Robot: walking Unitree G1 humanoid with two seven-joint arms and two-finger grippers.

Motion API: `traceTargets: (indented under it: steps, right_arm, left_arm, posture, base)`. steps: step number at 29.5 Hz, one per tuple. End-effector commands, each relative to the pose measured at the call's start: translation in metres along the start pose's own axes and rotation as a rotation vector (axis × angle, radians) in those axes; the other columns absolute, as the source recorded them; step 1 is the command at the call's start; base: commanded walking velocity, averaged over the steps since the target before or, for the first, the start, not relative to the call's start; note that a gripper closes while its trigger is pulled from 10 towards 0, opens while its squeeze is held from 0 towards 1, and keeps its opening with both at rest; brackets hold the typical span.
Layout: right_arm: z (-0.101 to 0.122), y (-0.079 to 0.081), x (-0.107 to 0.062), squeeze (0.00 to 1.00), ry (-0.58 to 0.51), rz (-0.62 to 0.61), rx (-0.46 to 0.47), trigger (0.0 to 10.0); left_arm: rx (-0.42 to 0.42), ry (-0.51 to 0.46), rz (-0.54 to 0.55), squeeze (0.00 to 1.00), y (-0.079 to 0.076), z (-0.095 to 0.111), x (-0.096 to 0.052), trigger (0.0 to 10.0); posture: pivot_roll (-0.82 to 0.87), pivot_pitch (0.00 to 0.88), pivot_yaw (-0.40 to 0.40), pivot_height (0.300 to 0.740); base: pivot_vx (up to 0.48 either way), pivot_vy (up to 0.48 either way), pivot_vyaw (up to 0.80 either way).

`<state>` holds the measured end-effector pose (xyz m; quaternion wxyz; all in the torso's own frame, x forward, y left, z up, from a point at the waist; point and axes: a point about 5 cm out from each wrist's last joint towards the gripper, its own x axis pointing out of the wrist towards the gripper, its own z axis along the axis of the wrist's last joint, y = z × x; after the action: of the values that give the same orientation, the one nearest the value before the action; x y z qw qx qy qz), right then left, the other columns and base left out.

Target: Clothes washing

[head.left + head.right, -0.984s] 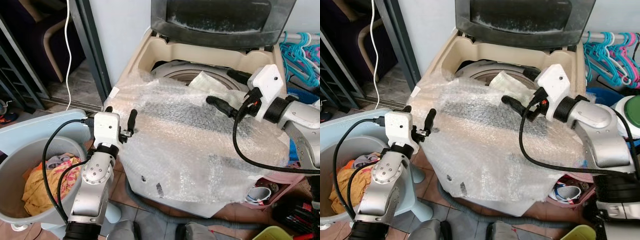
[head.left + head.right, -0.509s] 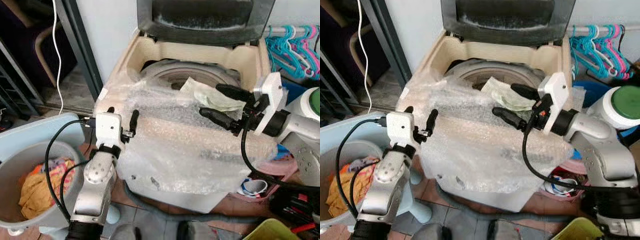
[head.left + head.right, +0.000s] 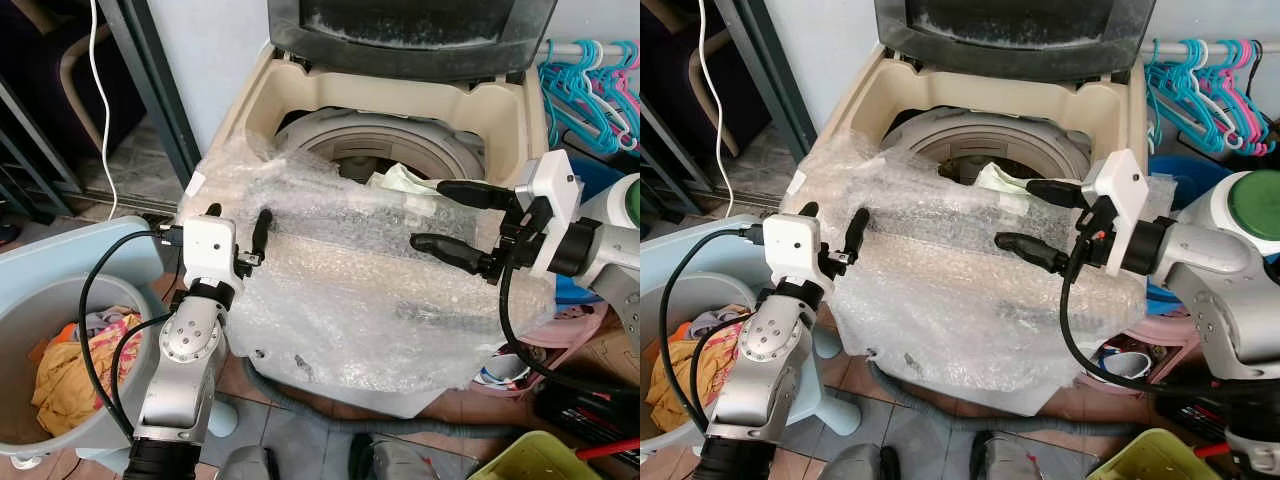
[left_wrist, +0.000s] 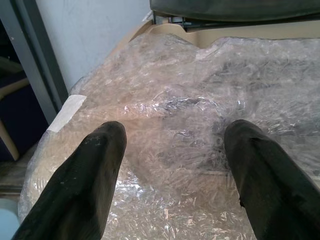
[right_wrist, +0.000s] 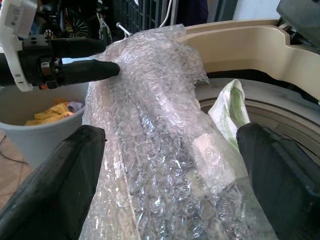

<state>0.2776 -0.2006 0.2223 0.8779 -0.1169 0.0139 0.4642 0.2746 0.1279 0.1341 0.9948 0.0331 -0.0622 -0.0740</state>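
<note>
Bubble wrap (image 3: 370, 300) is draping the washing machine (image 3: 300, 90); clothes (image 3: 70, 360) are waiting in the bucket (image 3: 30, 300) at eight o'clock. Both left gripper (image 3: 238, 222) and right gripper (image 3: 450, 218) are hovering wide open; reaching should begin leftward.

right gripper (image 3: 440, 215) | pulled back from the washing machine (image 3: 400, 130) tub | now over bubble wrap (image 3: 350, 290)

One washing machine (image 3: 300, 100), lid up. One sheet of bubble wrap (image 3: 350, 290) draped over its front. One pale green cloth (image 3: 400, 182) at the drum's rim. One grey bucket (image 3: 20, 330) holding clothes (image 3: 70, 365), number not countable. Two grippers: left gripper (image 3: 237, 222), right gripper (image 3: 438, 215). Hangers (image 3: 590, 85) in a bunch, too tangled to count. One white cable (image 3: 97, 60).
</note>
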Motion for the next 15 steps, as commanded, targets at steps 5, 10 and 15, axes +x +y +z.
traceTargets:
  steps: [5, 10, 15]
  right_arm:
    - [-0.002, -0.004, 0.031, 1.0, -0.117, -0.327, -0.117, 10.0]
    - [-0.013, 0.031, 0.049, 1.0, -0.108, -0.257, -0.089, 10.0]
    - [-0.003, 0.014, 0.042, 1.0, -0.154, -0.406, -0.155, 10.0]
  left_arm:
    - [0.013, 0.044, 0.025, 0.0, -0.002, -0.005, -0.004, 10.0]
    - [0.014, 0.041, 0.012, 0.0, -0.004, -0.004, -0.003, 10.0]
    - [0.016, 0.046, 0.023, 0.0, -0.003, -0.004, -0.003, 10.0]
  posture:
    - [-0.07, 0.125, 0.034, 0.74]
    - [-0.07, 0.119, 0.028, 0.74]
    - [-0.08, 0.118, 0.025, 0.74]
  base:
    - [0.0, 0.0, 0.0]
    - [0.0, 0.0, 0.0]
    - [0.0, 0.0, 0.0]
